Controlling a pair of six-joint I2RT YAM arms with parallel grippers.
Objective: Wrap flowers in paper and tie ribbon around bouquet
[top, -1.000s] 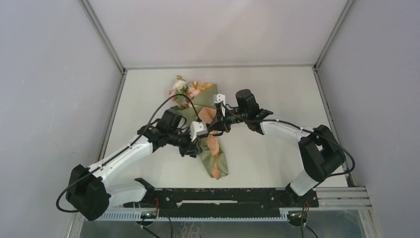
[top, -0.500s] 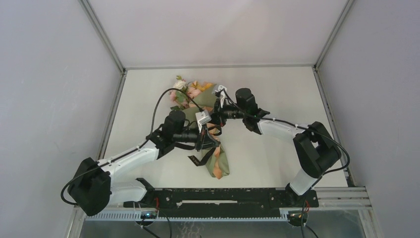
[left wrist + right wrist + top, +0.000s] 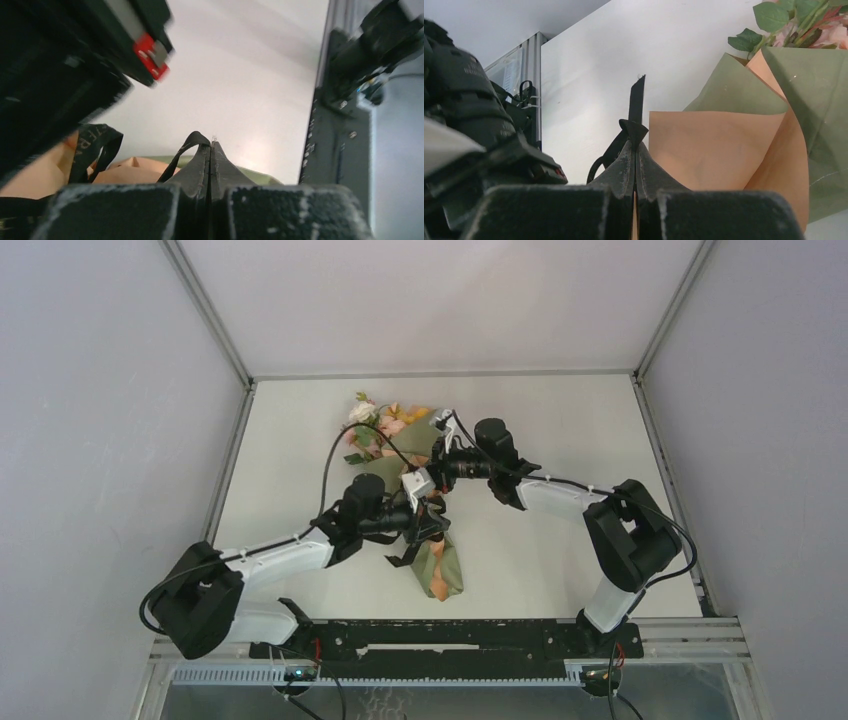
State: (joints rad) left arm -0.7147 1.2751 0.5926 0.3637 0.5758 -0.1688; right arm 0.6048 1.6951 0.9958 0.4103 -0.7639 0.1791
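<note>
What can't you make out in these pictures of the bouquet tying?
- Top view: whether the ribbon is knotted; the left gripper and right gripper cover the middle of the bouquet.
- Left wrist view: most of the bouquet, behind the left gripper; upper-left shape blurred.
- Right wrist view: the flowers, cut by the top edge.

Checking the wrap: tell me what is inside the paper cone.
Pink and white flowers with green leaves stick out of the paper cone's wide far end. Their stems are hidden by the paper.
</note>
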